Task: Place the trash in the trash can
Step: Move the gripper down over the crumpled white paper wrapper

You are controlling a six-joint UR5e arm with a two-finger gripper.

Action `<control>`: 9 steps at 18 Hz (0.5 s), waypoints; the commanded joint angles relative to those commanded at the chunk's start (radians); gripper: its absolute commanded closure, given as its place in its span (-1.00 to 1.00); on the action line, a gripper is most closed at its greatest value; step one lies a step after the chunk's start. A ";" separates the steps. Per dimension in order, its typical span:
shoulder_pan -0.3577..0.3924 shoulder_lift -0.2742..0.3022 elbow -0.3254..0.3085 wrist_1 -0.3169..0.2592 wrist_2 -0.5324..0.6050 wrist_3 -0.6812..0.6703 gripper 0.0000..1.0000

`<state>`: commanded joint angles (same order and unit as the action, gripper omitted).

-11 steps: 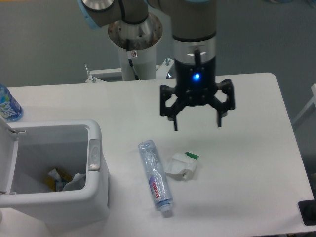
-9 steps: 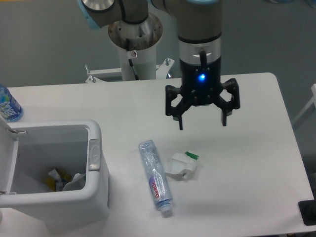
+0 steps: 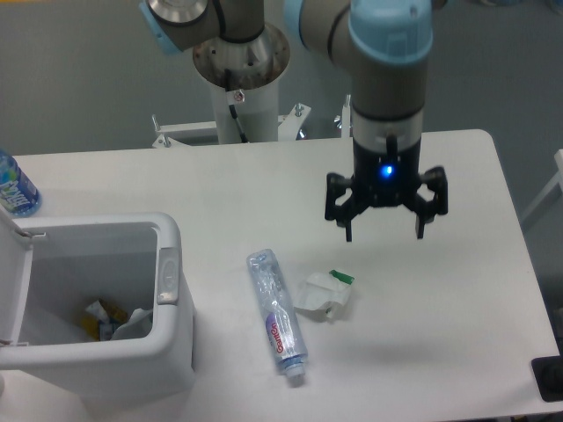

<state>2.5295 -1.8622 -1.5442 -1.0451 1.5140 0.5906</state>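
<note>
Hovering above the bench (image 3: pixel 457 290), my hand (image 3: pixel 384 236) is hanging with both fingers spread wide and nothing between them, pointing down at a tilt. It is sitting to the right of and a little beyond the crumpled white wrapper (image 3: pixel 323 294), not yet over it, so I am judging that I am lining up for a pick rather than making one.

That wrapper is lying near the middle of the bench with its green tab turned toward the far right. Just to its left, close but apart from it, the flattened bottle (image 3: pixel 276 314) with the red-purple label is lying lengthwise, cap end toward the near edge. Both pieces are resting loose on the bench, well apart from the trash can (image 3: pixel 171 343), which is standing at the near left with its lid swung back and its mouth open upward; some scraps are already showing at its bottom. An upright blue-labelled bottle (image 3: pixel 14 186) is standing at the far left edge; I am leaving it alone.

I am keeping the fingers wide because the wrapper is low and irregular, and a broad opening gives me room to straddle it. The wrapper looks light and springy, so it may slip or shift as I am closing on it.
</note>
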 joint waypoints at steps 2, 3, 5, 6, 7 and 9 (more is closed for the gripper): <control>-0.002 -0.017 -0.066 0.103 0.003 -0.008 -1.00; -0.002 -0.029 -0.082 0.125 0.003 0.000 -1.00; 0.000 -0.049 -0.088 0.126 0.000 0.059 -1.00; 0.000 -0.069 -0.089 0.126 -0.002 0.130 -1.00; 0.002 -0.086 -0.094 0.128 -0.005 0.196 -1.00; 0.005 -0.107 -0.097 0.128 -0.006 0.286 -1.00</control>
<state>2.5341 -1.9695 -1.6413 -0.9173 1.5079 0.8770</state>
